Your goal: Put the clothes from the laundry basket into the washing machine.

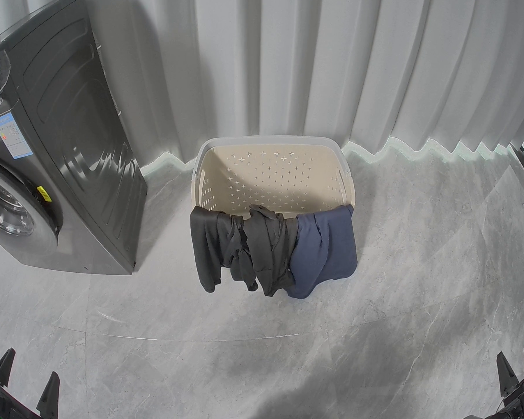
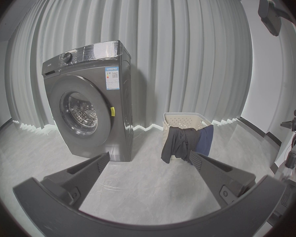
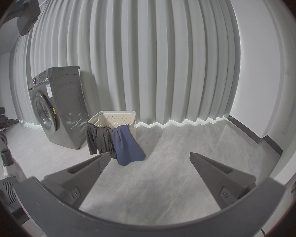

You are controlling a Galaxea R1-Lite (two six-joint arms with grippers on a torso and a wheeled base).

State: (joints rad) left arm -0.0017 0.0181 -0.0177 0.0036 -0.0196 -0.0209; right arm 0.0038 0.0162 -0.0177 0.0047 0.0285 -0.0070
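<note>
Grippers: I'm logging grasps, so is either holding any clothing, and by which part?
Nothing is held. The left gripper and right gripper are both open and empty; the dark clothes and blue garment drape over the rim of the laundry basket.

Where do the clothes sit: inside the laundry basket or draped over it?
Draped over: the clothes hang across the near rim of the laundry basket, mostly outside it; its inside looks bare.

bare floor lies before the laundry basket.
</note>
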